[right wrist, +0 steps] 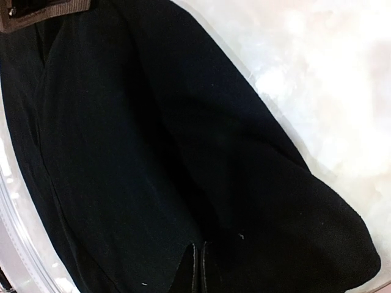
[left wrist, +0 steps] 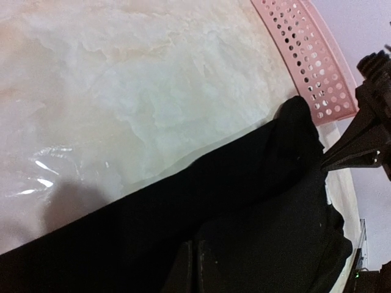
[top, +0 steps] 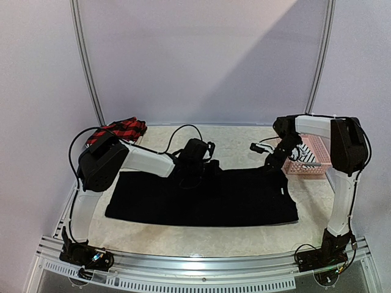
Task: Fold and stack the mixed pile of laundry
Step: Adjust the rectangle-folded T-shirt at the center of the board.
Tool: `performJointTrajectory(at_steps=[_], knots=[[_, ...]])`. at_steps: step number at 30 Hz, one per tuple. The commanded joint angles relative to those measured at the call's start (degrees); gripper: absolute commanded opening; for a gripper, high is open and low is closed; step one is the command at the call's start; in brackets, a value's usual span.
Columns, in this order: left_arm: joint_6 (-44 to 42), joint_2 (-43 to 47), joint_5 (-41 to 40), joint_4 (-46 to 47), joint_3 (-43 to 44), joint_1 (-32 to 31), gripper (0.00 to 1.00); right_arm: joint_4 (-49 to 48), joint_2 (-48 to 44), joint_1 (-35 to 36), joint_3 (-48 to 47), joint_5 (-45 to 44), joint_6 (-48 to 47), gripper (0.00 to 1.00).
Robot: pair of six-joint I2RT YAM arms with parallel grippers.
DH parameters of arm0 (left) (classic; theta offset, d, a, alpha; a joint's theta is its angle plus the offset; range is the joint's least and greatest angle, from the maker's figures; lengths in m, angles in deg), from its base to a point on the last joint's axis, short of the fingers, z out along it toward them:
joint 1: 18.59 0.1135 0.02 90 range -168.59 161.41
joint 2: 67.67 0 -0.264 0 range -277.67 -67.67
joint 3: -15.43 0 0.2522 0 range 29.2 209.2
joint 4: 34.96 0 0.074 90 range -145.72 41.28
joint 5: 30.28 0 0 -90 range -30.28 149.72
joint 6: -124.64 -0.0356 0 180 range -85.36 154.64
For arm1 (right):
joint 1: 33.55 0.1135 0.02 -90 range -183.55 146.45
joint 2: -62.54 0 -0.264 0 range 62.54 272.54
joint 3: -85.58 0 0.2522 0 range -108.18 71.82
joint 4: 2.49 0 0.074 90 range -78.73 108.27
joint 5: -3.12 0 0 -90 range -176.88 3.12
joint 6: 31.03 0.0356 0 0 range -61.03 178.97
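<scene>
You have a soft, light, limp shirt (top: 201,198) spread mid-table; it will likely sag, so hold it at the far-edge corners. Left gripper (top: 194,166) and right gripper (top: 276,163) each pinch that edge, fingers pressed together. Wrist views show the pinch; only top shows the plaid piece (top: 119,130).

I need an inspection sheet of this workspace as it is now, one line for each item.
Surface: pale marbled table, glossy.
Job's things: black T-shirt spread across the middle; plaid piece bunched at the far left corner; striped top in the basket.
Clutter: pink basket at the right edge.
Grippers: left gripper and right gripper each shut on the T-shirt's far edge.
Cables: black cable looping above the table behind the left arm.
Surroundings: plain walls, metal frame.
</scene>
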Motion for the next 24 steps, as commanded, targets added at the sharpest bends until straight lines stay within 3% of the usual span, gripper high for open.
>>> performJointTrajectory(at_steps=[1,10,13,16,24], knots=[[0.2,3.6,-3.7,5.3,-3.2,0.5,0.00,-1.9,0.0,-0.1,-1.1,2.5,1.6,0.00],[-3.4,6.3,-6.6,15.8,-9.3,-0.7,0.00,-8.5,-5.4,0.1,3.5,5.2,1.6,0.01],[-4.1,6.6,-7.4,16.6,-10.2,-1.3,0.00,-9.0,-7.8,0.1,5.3,6.1,0.5,0.14],[-2.5,5.8,-9.4,10.1,-8.6,-1.3,0.00,-7.1,-7.1,-0.2,3.9,5.6,2.2,0.30],[0.3,2.3,-3.9,6.6,-6.6,-2.3,0.02,-8.2,-4.2,-0.3,-0.7,2.4,16.9,0.36]])
